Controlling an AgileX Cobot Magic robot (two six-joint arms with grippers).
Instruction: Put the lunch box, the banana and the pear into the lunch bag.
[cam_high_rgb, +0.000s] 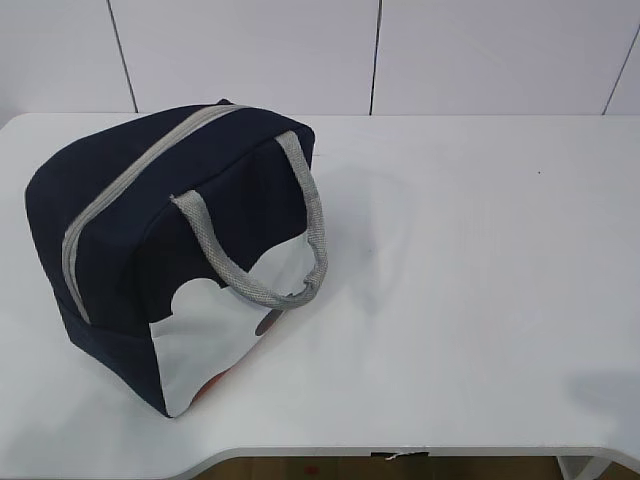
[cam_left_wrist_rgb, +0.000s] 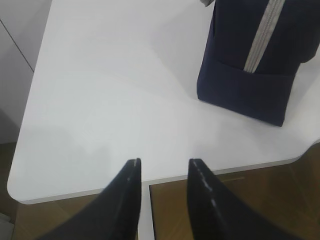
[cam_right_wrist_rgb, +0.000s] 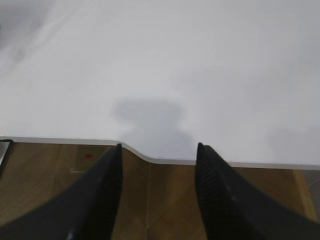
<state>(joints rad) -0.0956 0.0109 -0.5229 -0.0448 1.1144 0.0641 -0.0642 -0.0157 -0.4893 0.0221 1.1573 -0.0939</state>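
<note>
Lunch bag (cam_high_rgb: 150, 230) zipped, far left on the surface (cam_high_rgb: 480, 280) — items seemingly inside. Left pincer (cam_left_wrist_rgb: 164, 165) and right pincer (cam_right_wrist_rgb: 159, 150): released, empty — I'd only retract.

The exterior view looks down at a slant across the tabletop (cam_high_rgb: 480, 280). Both wrist views hang back over its near edge, facing down; the left shares the lunch bag (cam_left_wrist_rgb: 250, 65).

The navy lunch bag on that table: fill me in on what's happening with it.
Nothing is being handled right now. The boxy navy-blue fabric lunch bag sits on the left part of the white table with its grey zipper strip closed. Both the left gripper and right gripper hang open and empty at the table's near edge, clear of the bag. No lunch box, banana or pear is in sight.
</note>
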